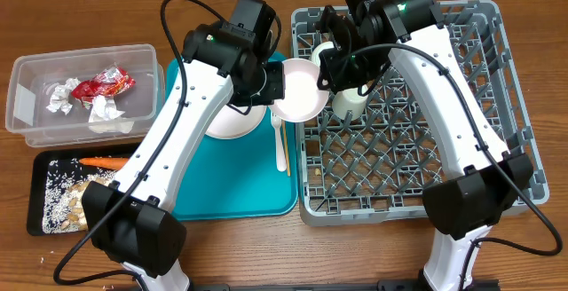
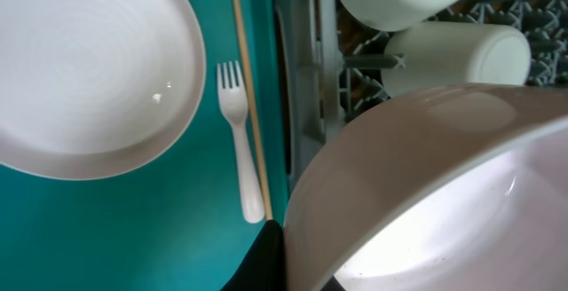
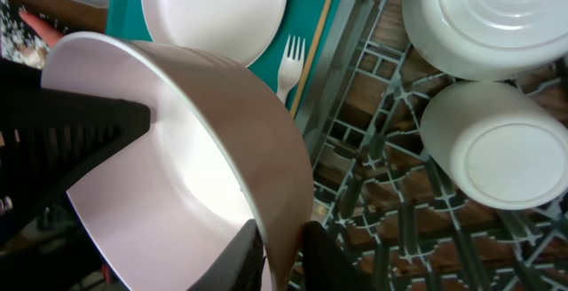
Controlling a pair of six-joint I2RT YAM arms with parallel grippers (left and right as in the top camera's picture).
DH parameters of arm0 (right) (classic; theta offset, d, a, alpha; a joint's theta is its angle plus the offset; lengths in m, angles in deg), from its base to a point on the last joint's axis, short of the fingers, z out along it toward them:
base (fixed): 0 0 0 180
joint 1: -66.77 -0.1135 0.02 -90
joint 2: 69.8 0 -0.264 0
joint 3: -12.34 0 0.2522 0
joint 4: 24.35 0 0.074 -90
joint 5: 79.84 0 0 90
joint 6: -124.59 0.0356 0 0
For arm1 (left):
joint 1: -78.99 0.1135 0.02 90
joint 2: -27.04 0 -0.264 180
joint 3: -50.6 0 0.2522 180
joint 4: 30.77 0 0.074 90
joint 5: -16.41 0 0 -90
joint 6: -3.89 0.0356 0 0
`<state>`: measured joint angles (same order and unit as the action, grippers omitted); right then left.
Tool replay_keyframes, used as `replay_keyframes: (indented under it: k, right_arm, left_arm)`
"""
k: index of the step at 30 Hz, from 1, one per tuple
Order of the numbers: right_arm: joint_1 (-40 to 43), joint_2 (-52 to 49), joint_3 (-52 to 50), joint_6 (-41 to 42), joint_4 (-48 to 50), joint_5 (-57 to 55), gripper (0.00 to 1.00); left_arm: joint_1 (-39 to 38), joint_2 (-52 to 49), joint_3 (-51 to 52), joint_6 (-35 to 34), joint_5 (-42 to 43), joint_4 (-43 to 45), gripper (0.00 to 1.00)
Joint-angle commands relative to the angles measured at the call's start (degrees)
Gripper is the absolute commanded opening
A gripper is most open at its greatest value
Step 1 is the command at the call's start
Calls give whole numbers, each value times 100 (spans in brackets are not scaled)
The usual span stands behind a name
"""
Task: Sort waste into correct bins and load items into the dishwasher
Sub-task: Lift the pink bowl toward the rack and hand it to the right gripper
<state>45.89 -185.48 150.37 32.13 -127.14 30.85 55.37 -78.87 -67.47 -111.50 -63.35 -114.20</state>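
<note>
Both arms meet on one dish. The pale pink bowl (image 1: 297, 91) hangs tilted in the air at upper centre of the overhead view, right over the seam between the teal tray (image 1: 231, 184) and the grey dish rack (image 1: 390, 176).

The left gripper (image 1: 272, 85) is clamped on the bowl's left rim. In the right wrist view its dark fingers pinch the bowl at frame left. The right gripper (image 3: 282, 238) straddles the opposite rim at the bottom of that view, one finger on each face, but it isn't closed tight on it yet.

So this reads as a hand-over, with the loading step in hand. The rack already holds an upturned white bowl (image 3: 484, 16) and a small white cup (image 3: 497, 145) in its upper left corner.

Next call, by my judgement: the right gripper closes, then the left gripper lets go and backs off toward the tray. Only then should the right arm swing the bowl over the lattice and stand it between pegs, clear of the bowl and cup. If both arms pull at once, the bowl could twist or slip.

There's plenty left after this. A white plate (image 2: 89, 69), the fork (image 2: 235, 122) and the chopstick (image 2: 251, 105) lie on the tray at centre. The carrot (image 1: 105, 161) sits with the scraps in the black tray (image 1: 40, 211) at the lower left of the bench.
</note>
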Motion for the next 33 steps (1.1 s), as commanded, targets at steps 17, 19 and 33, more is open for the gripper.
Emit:
replay_keyframes:
  k: [17, 19, 33]
  right_arm:
    - [-4, 74, -9, 160, 70, -446, 4]
    - [-4, 74, -9, 166, 103, -535, 4]
    - [7, 74, -9, 2514, 437, -5423, 4]
  left_arm:
    - [-4, 37, -85, 122, 269, -98, 15]
    - [-4, 37, -85, 188, 271, -149, 30]
    - [817, 83, -695, 446, 271, -962, 66]
